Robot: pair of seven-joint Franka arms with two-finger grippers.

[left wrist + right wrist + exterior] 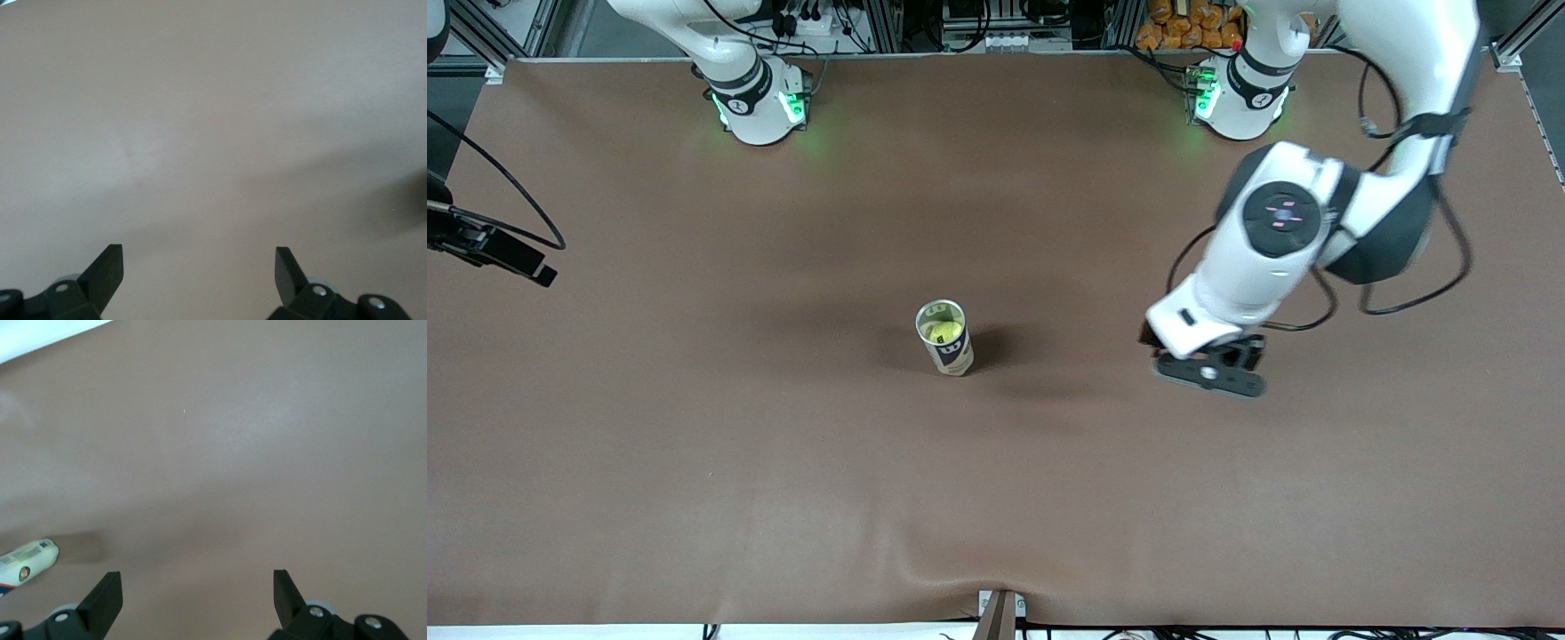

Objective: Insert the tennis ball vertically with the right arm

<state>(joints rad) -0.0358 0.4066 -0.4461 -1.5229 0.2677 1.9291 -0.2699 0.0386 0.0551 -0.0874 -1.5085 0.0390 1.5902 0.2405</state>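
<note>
Already we see the yellow tennis ball [942, 332] inside the upright cylindrical can [945, 340] at the middle of the brown table [694, 444], so both pincers stay wide and empty: the left gripper [1211, 373] hangs over bare cloth toward its own end, and the right gripper [198, 597] waits above bare cloth.

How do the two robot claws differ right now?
The left gripper hangs over bare table, and its wrist view shows nothing else. The right gripper has the can at the edge of its wrist view. The left gripper shows whole from the front; the right gripper does not. Both are open and empty.
</note>
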